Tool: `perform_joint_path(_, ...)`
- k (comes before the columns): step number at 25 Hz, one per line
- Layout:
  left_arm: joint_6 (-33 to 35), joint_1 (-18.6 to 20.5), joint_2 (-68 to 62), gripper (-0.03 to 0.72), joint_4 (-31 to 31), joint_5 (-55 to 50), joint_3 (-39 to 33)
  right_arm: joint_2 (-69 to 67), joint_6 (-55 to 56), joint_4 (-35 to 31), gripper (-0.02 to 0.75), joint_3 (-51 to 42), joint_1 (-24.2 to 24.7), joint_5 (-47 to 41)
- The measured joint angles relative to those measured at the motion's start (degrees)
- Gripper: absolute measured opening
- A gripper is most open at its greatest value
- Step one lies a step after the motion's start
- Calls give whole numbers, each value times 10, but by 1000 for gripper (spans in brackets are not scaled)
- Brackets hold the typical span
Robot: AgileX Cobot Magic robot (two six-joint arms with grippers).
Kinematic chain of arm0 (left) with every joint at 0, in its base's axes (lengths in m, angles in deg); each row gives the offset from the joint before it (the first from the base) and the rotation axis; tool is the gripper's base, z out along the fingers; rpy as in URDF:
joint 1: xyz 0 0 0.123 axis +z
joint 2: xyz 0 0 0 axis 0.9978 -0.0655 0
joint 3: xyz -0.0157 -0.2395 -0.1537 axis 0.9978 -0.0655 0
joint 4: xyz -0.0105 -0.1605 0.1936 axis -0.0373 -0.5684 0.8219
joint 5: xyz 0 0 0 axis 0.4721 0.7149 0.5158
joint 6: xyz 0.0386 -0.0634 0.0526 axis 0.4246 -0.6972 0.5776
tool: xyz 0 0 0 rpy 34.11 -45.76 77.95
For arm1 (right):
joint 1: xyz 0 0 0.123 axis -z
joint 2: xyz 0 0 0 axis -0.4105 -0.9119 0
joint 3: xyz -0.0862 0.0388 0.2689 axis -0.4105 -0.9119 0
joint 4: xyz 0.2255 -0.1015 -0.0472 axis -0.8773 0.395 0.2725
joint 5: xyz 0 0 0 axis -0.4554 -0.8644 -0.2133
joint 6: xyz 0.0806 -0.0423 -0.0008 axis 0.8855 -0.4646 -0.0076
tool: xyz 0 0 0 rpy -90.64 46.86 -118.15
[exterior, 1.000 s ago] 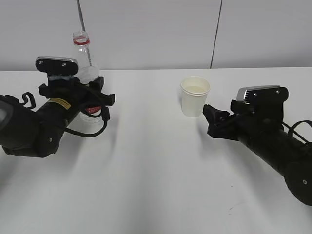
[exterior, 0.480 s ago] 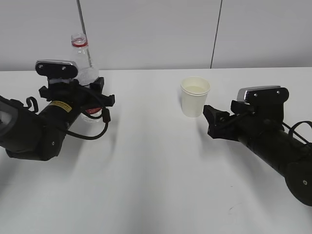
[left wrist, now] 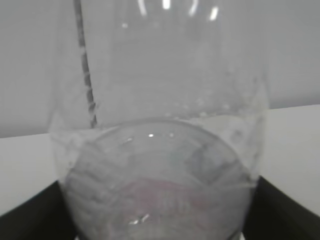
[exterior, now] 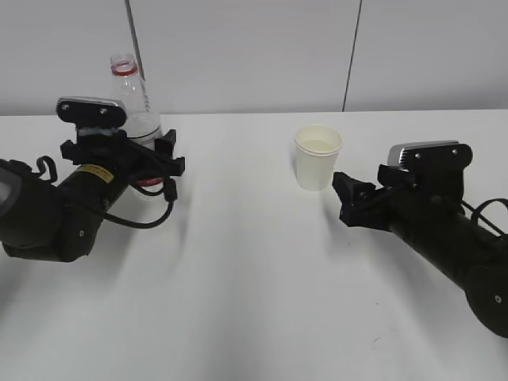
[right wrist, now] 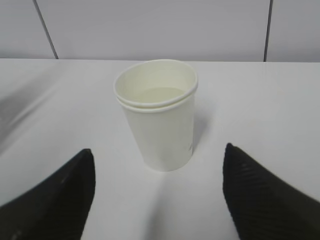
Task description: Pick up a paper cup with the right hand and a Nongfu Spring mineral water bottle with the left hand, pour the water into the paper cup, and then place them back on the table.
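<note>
The Nongfu Spring mineral water bottle (exterior: 133,107) stands upright at the far left, clear, with a red neck ring and no cap. It fills the left wrist view (left wrist: 160,100), with a little water in it. My left gripper (exterior: 123,151) is shut on its body, with black fingers (left wrist: 35,212) pressed against both sides. The paper cup (exterior: 317,157) stands on the white table (exterior: 254,262) right of centre, with clear liquid inside. My right gripper (exterior: 343,197) is open just in front of the cup (right wrist: 156,112), and its fingers (right wrist: 55,195) are well apart and do not touch it.
A grey panelled wall (exterior: 254,48) runs along the table's far edge. A small dark scuff (exterior: 373,341) marks the table at the front right. Bare tabletop lies between the two arms.
The bottle has tipped from a slight lean to upright in my left gripper, and its neck has shifted a little left. The right arm and the cup have hardly moved.
</note>
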Motion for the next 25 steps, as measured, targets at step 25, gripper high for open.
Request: perform_joint_path(25, 10, -7, 184, 548, -4, -49, -203, 120, 0, 6, 592, -112, 0, -13)
